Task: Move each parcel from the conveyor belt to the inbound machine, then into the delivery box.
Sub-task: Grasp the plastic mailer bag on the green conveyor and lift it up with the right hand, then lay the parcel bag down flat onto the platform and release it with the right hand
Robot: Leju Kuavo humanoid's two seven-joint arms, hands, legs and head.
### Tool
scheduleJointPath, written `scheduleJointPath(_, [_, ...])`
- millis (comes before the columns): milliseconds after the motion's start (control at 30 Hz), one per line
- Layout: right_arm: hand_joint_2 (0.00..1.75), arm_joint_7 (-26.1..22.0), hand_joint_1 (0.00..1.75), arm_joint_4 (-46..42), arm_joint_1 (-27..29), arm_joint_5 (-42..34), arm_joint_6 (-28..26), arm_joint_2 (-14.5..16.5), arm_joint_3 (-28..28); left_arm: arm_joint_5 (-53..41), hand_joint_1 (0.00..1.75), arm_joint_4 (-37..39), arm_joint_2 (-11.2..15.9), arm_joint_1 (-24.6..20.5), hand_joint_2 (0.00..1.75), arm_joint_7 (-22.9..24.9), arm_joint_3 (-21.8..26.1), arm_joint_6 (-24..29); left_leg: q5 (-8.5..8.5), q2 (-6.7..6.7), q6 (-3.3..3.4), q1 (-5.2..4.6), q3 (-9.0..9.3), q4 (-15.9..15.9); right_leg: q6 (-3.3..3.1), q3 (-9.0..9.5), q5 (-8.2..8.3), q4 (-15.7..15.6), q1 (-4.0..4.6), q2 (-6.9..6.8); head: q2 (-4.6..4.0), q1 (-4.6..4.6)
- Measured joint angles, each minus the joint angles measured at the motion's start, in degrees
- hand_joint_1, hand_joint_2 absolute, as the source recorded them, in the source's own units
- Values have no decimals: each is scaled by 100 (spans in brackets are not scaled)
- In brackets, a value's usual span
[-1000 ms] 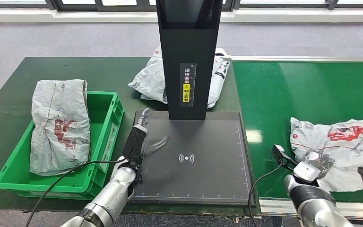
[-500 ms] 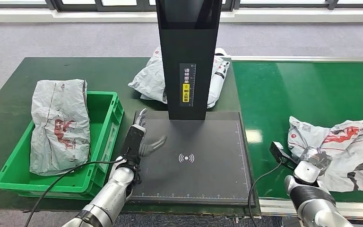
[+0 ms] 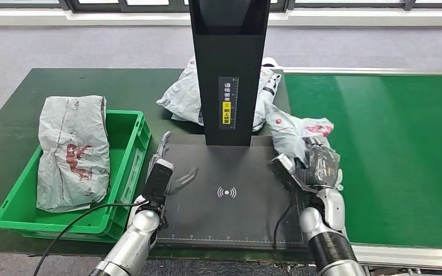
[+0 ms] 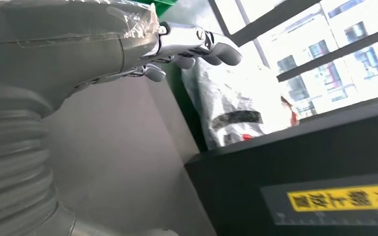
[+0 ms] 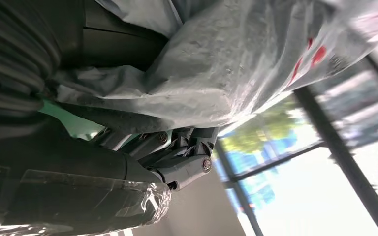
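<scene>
My right hand (image 3: pixel 317 165) grips a crumpled grey parcel (image 3: pixel 290 130) with red print and holds it above the right edge of the black inbound machine plate (image 3: pixel 230 195). The wrist view shows the same parcel (image 5: pixel 226 73) draped over my right hand (image 5: pixel 142 147). At the plate's left edge my left hand (image 3: pixel 162 167) hovers with its fingers spread and holds nothing; it appears again as my left hand (image 4: pixel 187 46). One grey parcel (image 3: pixel 72 150) lies in the green delivery box (image 3: pixel 131 161). Another parcel (image 3: pixel 187 95) lies behind the machine's black column (image 3: pixel 228 69).
The green conveyor belt (image 3: pixel 391 155) runs along the right side. The dark green table (image 3: pixel 11 121) carries the delivery box and the machine. A black cable (image 3: pixel 75 221) trails from my left arm over the box's front corner.
My right hand has lifted the parcel off the conveyor belt and carried it left to the machine plate's right edge. My left hand has shifted slightly left.
</scene>
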Motion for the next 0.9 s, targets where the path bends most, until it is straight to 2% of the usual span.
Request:
scheduleJointPath(100, [175, 245, 175, -770, 236, -48, 484, 189, 662, -17, 0, -127, -58, -22, 175, -3, -14, -39, -3, 21, -4, 4, -2, 0, -1, -9, 2, 1, -2, 22, 1, 0])
scheduleJointPath(200, [175, 351, 175, -1160, 291, -176, 827, 261, 1151, 59, 0, -192, -107, -102, 175, -37, -63, -59, -2, 31, -3, 3, -2, 1, 3, -12, 8, -1, -8, 31, 1, 0])
scheduleJointPath(467, [175, 152, 175, -1538, 309, -583, 1621, 280, 1780, 302, 0, -208, -127, -321, 175, -128, -185, -127, 0, 38, 0, 1, -1, 8, 7, -12, 19, -1, -11, 41, 1, 0])
scheduleJointPath(500, [175, 145, 141, -1541, 309, -629, 1769, 280, 1848, 320, 0, -202, -127, -344, 175, -138, -204, -145, 0, 38, 0, 1, -2, 8, 7, -12, 19, -1, -11, 41, 1, 0])
scheduleJointPath(600, [175, 195, 10, -1487, 286, -721, 2208, 279, 2079, 351, 0, -168, -143, -422, 175, -161, -267, -214, 0, 38, 0, 2, -2, 8, 7, -12, 19, -1, -10, 41, 1, 0])
scheduleJointPath(633, [175, 253, 0, -1421, 261, -725, 2353, 278, 2159, 364, 0, -152, -153, -455, 175, -167, -282, -231, 0, 38, 0, 2, -2, 8, 7, -12, 19, -1, -9, 41, 1, 0])
scheduleJointPath(767, [175, 436, 0, -957, 119, -721, 2800, 266, 2477, 482, 0, -68, -185, -604, 175, -230, -344, -241, 1, 37, 1, 2, -2, 8, 7, -10, 19, -1, -9, 39, -1, 0])
scheduleJointPath(900, [175, 357, 0, -541, -50, -893, 2996, 259, 2673, 616, 0, -10, -192, -694, 175, -290, -354, -208, 2, 38, 2, 2, -1, 9, 7, -10, 20, -1, -10, 40, 1, 0])
